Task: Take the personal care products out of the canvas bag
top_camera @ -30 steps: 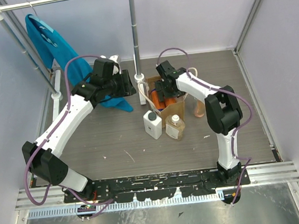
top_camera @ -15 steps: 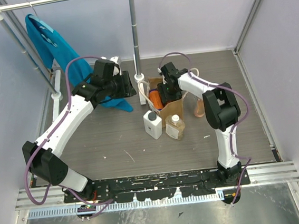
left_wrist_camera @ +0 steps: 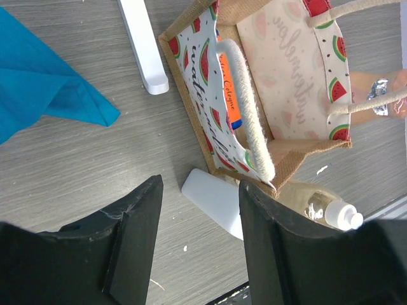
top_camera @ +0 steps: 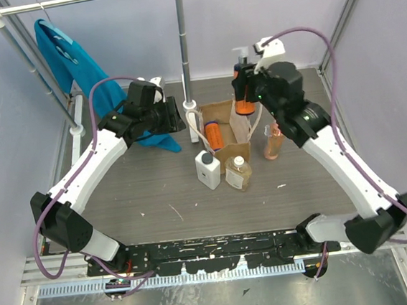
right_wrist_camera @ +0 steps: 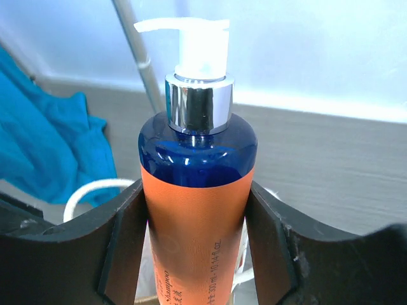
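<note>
My right gripper (top_camera: 246,90) is shut on an orange pump bottle (top_camera: 242,107) with a blue shoulder and white pump, held upright above the canvas bag (top_camera: 226,149). In the right wrist view both fingers (right_wrist_camera: 124,244) press the sides of that bottle (right_wrist_camera: 197,210). A second orange bottle (top_camera: 212,134) lies inside the bag. In front of the bag stand a white bottle (top_camera: 207,169) and a clear amber bottle (top_camera: 238,174); a pinkish bottle (top_camera: 272,143) stands to its right. My left gripper (top_camera: 175,116) hangs open left of the bag, and in the left wrist view the table and the white bottle show between its fingers.
A teal garment (top_camera: 72,60) hangs on the white rack (top_camera: 183,46) at the back left, its hem (left_wrist_camera: 44,89) near my left gripper. The rack's white foot (left_wrist_camera: 143,44) lies beside the bag (left_wrist_camera: 191,82). Grey walls close in the table on three sides.
My right gripper closed on the orange pump bottle inside the bag and lifted it up out of the bag, the arm swinging out to the right. The left arm has not moved.
</note>
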You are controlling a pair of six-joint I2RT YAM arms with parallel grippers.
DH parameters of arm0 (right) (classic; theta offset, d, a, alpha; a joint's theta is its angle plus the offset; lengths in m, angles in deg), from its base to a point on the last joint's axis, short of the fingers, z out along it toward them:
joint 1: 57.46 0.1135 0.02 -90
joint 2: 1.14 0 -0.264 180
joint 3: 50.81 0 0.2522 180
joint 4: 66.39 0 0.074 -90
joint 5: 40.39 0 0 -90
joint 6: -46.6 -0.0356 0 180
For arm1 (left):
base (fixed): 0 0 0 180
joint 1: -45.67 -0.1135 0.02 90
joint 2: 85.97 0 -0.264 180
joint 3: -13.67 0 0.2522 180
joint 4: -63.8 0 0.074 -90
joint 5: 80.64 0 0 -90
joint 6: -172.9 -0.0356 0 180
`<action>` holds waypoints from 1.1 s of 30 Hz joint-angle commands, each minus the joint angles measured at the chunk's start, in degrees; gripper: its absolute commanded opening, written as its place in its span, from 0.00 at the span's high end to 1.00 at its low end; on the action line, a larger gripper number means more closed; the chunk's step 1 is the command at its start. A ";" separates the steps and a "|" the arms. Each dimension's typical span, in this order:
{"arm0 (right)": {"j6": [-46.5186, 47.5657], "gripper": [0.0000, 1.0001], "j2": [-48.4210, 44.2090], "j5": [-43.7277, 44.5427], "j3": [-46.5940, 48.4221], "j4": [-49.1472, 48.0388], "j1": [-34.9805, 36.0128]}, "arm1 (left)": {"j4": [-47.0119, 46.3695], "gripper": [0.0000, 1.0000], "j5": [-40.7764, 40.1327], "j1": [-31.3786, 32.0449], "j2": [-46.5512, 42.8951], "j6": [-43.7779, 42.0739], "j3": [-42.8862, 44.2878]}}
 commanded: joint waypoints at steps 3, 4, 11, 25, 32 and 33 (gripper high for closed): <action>3.11 0.97 -9.92 6.67 -9.81 -14.08 -0.37 | -1.44 0.42 0.76 -0.29 -1.41 0.53 -1.11; 3.29 0.97 -12.33 7.34 -12.66 -15.93 -0.37 | -1.45 0.42 0.70 -0.29 -1.57 0.53 -1.21; 2.03 0.98 -30.39 14.28 -38.06 -29.92 -0.29 | -2.40 0.42 1.05 -0.29 -1.92 1.28 -1.97; -2.42 0.99 -43.36 24.31 -70.17 -50.83 -0.28 | -3.10 0.44 2.23 -0.29 -3.03 2.93 -3.88; -2.82 0.99 -38.37 27.60 -75.61 -58.25 0.94 | -3.46 0.45 1.48 -0.27 -4.24 2.99 -5.42; -2.71 0.99 -37.56 28.10 -76.05 -59.26 1.33 | -3.53 0.45 1.62 -0.21 -4.22 3.06 -5.42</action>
